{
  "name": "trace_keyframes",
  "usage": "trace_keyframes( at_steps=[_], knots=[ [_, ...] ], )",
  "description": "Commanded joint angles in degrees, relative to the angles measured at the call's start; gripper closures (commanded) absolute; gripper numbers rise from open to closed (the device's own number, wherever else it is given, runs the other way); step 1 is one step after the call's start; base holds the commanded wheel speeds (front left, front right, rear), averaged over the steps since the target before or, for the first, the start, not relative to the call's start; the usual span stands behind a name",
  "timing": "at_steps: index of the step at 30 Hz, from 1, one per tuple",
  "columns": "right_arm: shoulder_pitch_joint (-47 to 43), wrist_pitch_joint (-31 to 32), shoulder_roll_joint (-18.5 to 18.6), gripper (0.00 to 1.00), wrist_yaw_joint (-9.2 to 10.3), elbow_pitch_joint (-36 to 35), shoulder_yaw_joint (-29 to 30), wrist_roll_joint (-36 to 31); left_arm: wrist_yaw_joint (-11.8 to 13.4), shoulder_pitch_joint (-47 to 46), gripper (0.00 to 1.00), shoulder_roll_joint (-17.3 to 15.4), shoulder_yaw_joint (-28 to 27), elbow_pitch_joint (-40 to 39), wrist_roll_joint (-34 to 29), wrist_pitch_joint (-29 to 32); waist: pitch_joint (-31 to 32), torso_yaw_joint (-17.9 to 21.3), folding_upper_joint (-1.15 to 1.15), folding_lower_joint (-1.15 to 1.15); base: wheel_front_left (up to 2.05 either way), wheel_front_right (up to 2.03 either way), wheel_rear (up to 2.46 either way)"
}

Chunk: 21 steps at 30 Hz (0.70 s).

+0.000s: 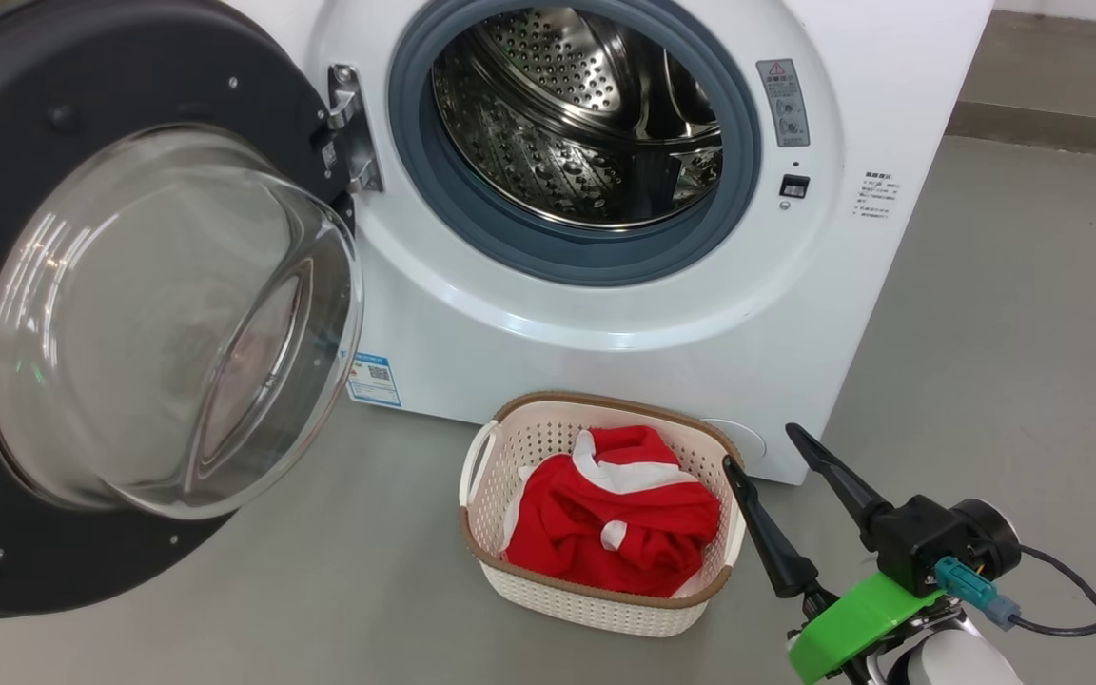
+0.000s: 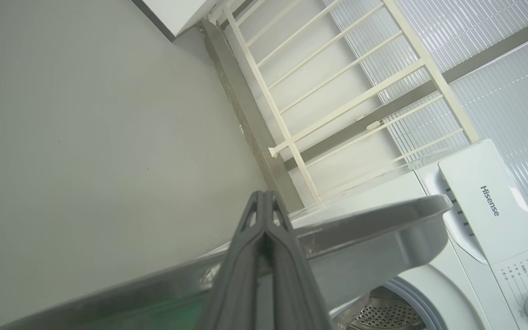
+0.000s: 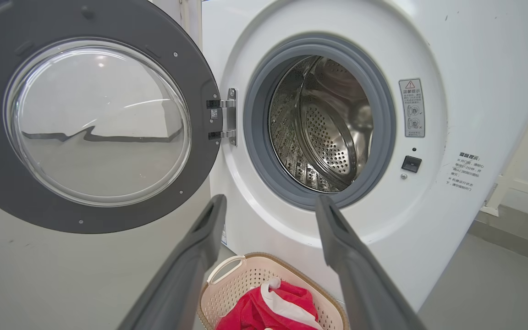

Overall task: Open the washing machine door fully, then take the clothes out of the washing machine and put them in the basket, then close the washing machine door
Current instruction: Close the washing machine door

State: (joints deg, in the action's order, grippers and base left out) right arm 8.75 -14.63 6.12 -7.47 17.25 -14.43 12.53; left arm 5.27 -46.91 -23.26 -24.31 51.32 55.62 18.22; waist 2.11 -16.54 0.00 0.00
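Head view: the washing machine [image 1: 605, 352] stands on the grey floor [image 1: 1005, 314] with the washing machine door [image 1: 158, 323] wide open to the robot's left on its hinge [image 1: 350, 128], the glass bowl bulging toward the camera. The grey rubber ring [image 1: 510, 238] and the perforated drum [image 1: 577, 124] are exposed; the visible drum wall is bare steel. A small blue label [image 1: 375, 378] sits low on the machine front, partly behind the door's edge. The basket [image 1: 519, 447] rests on the floor just in front of the machine, below the opening. The clothes [image 1: 615, 523], red with white trim, lie bunched inside it, reaching about to the rim. The right gripper [image 1: 759, 445] is at lower right with its fingers spread wide and nothing between them; one fingertip is just beside the basket's right rim, contact cannot be told. Right wrist view: the wide jaws point at the machine front below the opening, with the basket and the red clothes low between the fingers. Left wrist view: the left gripper [image 2: 264, 198] has its two fingers pressed together, holding nothing. The door's grey outer edge runs across behind them; whether they touch it cannot be told. Beyond are the machine's top panel [image 2: 488, 201] and a cream-white rail frame [image 2: 337, 105] against the wall
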Motion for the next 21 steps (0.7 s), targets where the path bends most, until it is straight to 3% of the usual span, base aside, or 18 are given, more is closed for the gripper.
trace_keyframes(
  at_steps=[1,9,21],
  knots=[
    [2.02,-0.37,0.28,0.0,-0.02,-1.36,-0.9,-0.07,-0.97,-0.5,1.0,-2.03,-0.13,-1.06,1.09,2.04,0.02,-0.06,0.0,0.0,0.0,0.0,0.0],
    [1.68,-0.37,-0.26,0.0,-0.02,-1.43,-0.7,-0.22,-2.52,0.74,1.0,-1.14,-0.4,-2.87,3.53,6.88,0.21,-0.55,0.0,0.0,0.0,0.0,0.0],
    [1.53,-0.37,-1.11,0.0,-0.02,-1.46,-1.14,-0.34,-2.26,3.71,1.0,0.95,-1.5,-8.8,7.41,13.26,-0.01,-1.0,0.0,0.0,0.0,0.0,0.0]
  ],
)
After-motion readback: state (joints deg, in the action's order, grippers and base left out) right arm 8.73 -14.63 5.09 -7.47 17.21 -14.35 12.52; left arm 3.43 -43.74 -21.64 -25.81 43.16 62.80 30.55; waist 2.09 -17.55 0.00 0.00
